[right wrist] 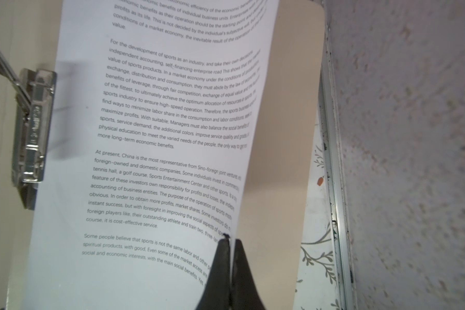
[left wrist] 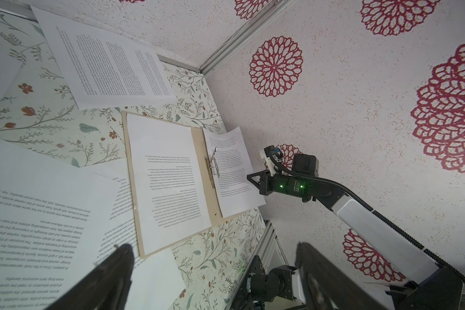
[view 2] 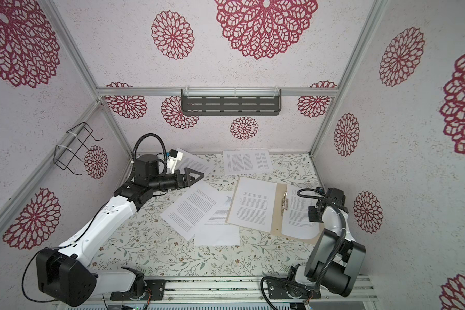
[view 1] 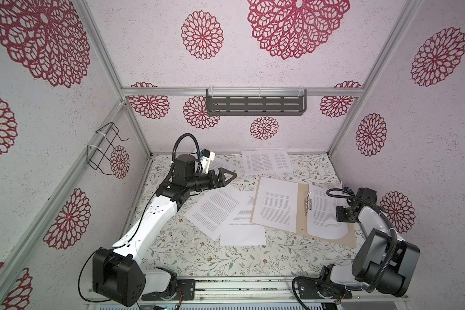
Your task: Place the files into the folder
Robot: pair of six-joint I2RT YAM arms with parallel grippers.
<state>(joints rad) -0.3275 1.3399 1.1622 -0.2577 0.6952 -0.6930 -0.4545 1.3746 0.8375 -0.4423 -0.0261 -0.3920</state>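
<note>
Right wrist view alone shows the right gripper [right wrist: 229,241] pinched together on the edge of a sheet [right wrist: 159,134] curling over the right flap of the folder [right wrist: 285,107], beside its metal clip [right wrist: 32,128]. In both top views the folder lies open by the right edge of the worktop [view 1: 199,257], with a second sheet [view 1: 275,206] on its left flap and loose sheets [view 1: 218,209] mid-worktop. The left gripper [view 1: 230,175] hangs empty, jaws apart.

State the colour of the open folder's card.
Plain tan, a pale beige. The folder shows it best in the left wrist view.
</note>
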